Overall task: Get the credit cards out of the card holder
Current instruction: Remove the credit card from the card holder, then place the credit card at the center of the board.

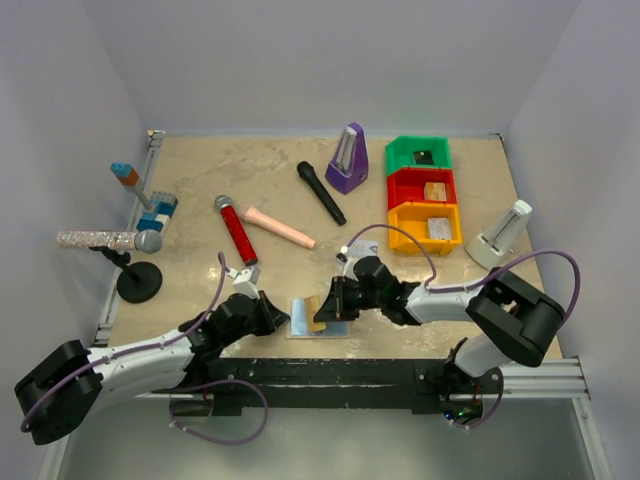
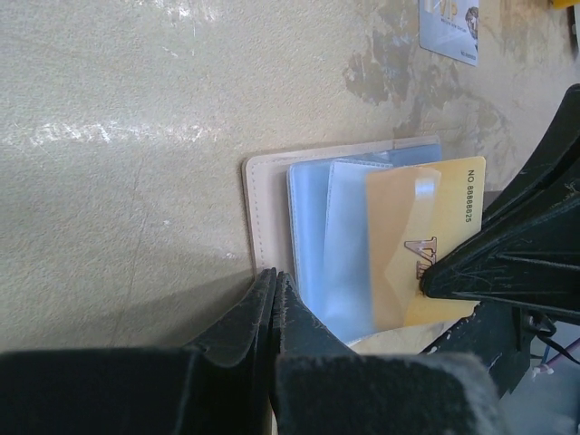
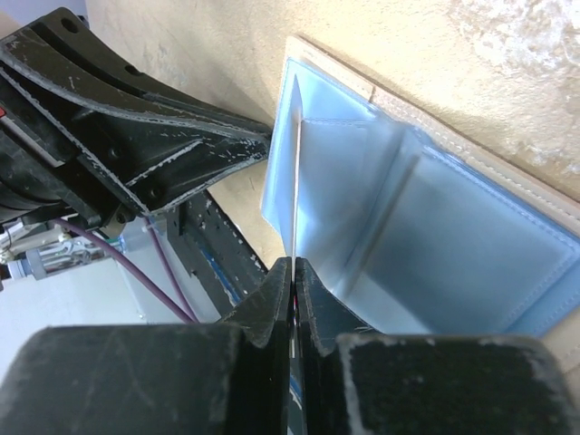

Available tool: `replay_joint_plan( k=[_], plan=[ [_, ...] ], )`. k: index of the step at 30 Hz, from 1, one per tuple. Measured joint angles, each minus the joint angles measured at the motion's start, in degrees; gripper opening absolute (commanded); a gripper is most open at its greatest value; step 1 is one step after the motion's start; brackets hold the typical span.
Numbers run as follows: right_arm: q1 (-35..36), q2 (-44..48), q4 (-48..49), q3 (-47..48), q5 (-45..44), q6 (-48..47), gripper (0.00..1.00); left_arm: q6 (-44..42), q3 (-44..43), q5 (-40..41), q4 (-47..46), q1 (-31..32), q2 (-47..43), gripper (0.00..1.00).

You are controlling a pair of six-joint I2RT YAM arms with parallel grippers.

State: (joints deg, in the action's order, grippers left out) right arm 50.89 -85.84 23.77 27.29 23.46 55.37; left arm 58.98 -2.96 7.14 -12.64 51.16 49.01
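My two arms meet over the table (image 1: 200,215) near its 6 o'clock edge. My left gripper (image 2: 275,277) is closed, its tips down on the tan rim of the holder (image 1: 303,320) at the holder's 9 o'clock; I cannot tell whether it pinches anything. My right gripper (image 3: 294,265), at the holder's 3 o'clock, is clamped on the orange card (image 2: 426,217), seen edge-on between its fingers. The holder lies open, blue inside up. The orange card sits partly under a clear sleeve. A grey card (image 2: 449,32) lies on the table, apart from the holder.
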Motion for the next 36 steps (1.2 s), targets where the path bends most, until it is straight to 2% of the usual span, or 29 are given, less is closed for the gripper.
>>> replay_joint_plan(
  k=[3, 18, 27, 28, 32, 36],
  plan=[
    [-0.3, 0.2, 0.0, -0.6, 0.0, -0.2, 0.00, 0.4, 0.0, 0.3, 0.7, 0.0, -0.6, 0.00],
    [-1.2, 2.7, -0.2, -2.4, 0.0, -0.4, 0.00, 1.7, 0.0, 1.7, 7.6, 0.0, -7.4, 0.00],
    [-1.6, 11.2, -5.6, -2.6, -0.1, -2.6, 0.00, 2.0, 0.0, 2.4, 16.3, 0.0, -16.3, 0.00],
    [-1.6, 12.4, -6.7, -2.6, -0.1, -3.0, 0.00, 2.0, 0.0, 2.5, 17.2, 0.0, -17.1, 0.02],
    [-1.7, 16.9, -12.0, -2.2, -0.5, -5.1, 0.00, 1.7, 0.0, 3.0, 20.6, 0.0, -19.5, 0.25],
    [-1.8, 22.5, -18.0, -1.0, -1.6, -8.0, 0.00, 1.4, -0.2, 2.8, 22.2, 0.0, -20.9, 0.41]
  ],
)
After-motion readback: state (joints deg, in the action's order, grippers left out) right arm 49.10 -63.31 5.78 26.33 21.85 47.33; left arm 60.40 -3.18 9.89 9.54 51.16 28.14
